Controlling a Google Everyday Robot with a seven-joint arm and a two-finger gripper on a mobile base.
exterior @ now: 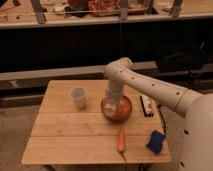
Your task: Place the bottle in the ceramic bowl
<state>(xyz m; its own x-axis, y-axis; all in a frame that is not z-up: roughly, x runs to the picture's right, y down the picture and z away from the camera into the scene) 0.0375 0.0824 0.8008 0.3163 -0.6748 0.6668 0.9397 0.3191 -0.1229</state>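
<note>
The orange-red ceramic bowl (123, 111) sits on the wooden table (65, 135), right of its middle. My gripper (112, 101) hangs straight down from the white arm (150, 87) over the left part of the bowl, its tip above the rim. A whitish shape at the gripper's tip, the bottle (111, 106), is within the bowl's outline. I cannot tell whether it rests on the bowl or is still held.
A translucent white cup (78, 96) stands left of the bowl. A carrot (120, 140) lies in front of the bowl. A blue object (156, 142) sits at the front right corner. A dark and white bar (146, 105) lies right of the bowl. Shelving stands behind the table.
</note>
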